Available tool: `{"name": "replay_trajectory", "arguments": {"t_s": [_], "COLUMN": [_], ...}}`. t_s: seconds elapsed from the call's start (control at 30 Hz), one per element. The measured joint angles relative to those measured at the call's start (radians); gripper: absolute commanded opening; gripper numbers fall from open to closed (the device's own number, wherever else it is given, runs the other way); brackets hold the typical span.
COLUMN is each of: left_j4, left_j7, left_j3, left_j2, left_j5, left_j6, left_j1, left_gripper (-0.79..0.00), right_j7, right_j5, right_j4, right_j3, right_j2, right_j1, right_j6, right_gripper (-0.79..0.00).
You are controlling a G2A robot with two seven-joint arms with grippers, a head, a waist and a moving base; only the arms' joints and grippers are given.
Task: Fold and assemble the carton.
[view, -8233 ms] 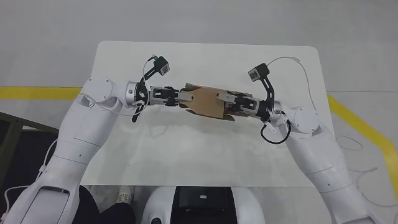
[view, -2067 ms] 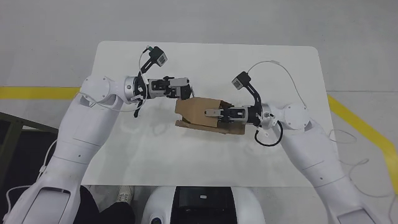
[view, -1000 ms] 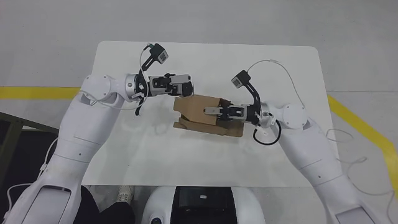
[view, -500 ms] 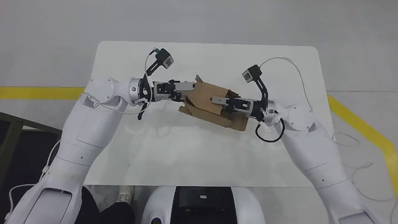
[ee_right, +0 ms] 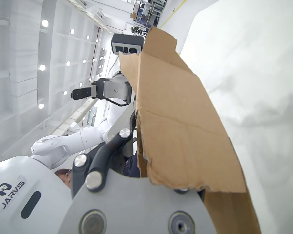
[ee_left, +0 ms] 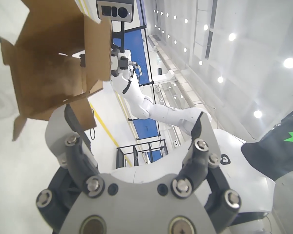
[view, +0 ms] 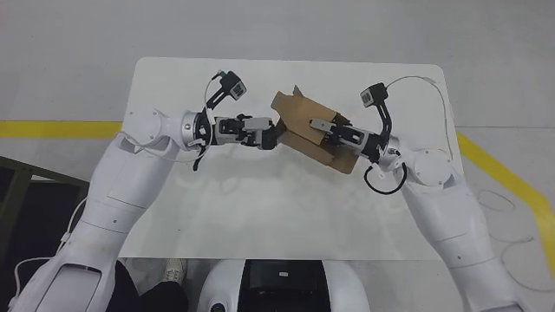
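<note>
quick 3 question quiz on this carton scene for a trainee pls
1. True or false: the carton is folded completely flat.
2. Which arm grips the carton: A left, B right, C both?
3. Fill in: the left end effector is ___ (open or shut).
Key: 1 false, it is opened into a tube; 2 B, the right end effector; 3 open.
</note>
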Motion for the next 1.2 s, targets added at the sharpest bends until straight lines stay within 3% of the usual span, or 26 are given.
{"name": "replay_trajectory", "arguments": {"t_s": [0.6, 1.2], "left_j4": [0.045, 0.072], "left_j7": [-0.017, -0.023], "left_j3": [0.072, 0.070], "left_j2": [-0.026, -0.033], "left_j5": [-0.029, -0.029], "left_j6": [-0.006, -0.014], "left_j1": [-0.042, -0.061], "left_gripper": [0.000, 0.000], "right_j7": [-0.048, -0.040], "right_j5": [-0.010, 0.006], "right_j4": [-0.074, -0.062], "right_j3": [-0.003, -0.033], "right_j2": [-0.001, -0.009], "right_j1": [-0.029, -0.020], "right_j6": [0.004, -0.001], "right_gripper": [-0.785, -0.785]}}
